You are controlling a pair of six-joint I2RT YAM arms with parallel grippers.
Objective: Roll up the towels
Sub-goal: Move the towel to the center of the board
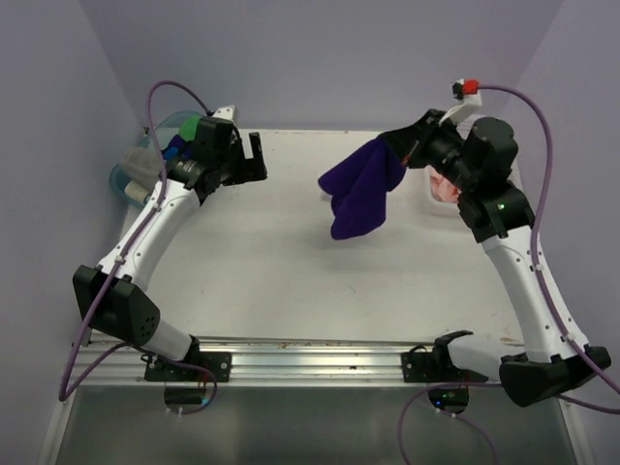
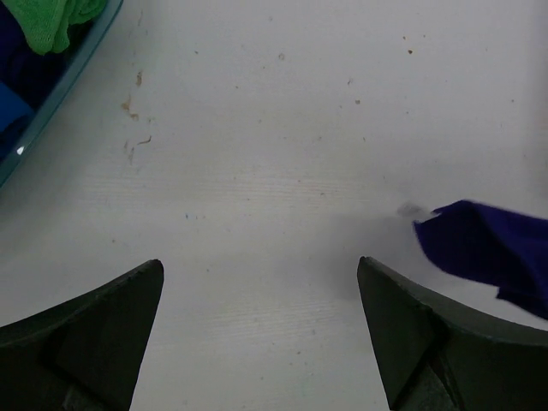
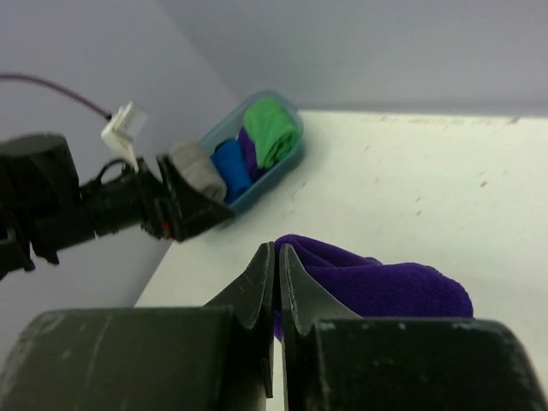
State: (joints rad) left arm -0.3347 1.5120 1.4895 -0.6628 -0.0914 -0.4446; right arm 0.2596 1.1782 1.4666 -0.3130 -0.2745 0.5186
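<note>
The dark purple towel [image 1: 360,194] hangs bunched from my right gripper [image 1: 395,147], held above the back middle of the white table [image 1: 291,281]. In the right wrist view the jaws [image 3: 278,257] are pressed together on the towel's edge, and the towel [image 3: 385,287] drapes below them. My left gripper [image 1: 254,155] is open and empty over the back left of the table. In its wrist view [image 2: 259,265] a corner of the purple towel [image 2: 488,248] shows at the right. A pale pink towel [image 1: 446,189] is partly hidden behind my right arm.
A blue bin [image 1: 131,174] stands at the back left corner and also shows in the right wrist view [image 3: 257,184]. It holds rolled cloths: grey [image 3: 195,169], blue [image 3: 229,163] and green [image 3: 272,128]. Purple walls close in the table's sides.
</note>
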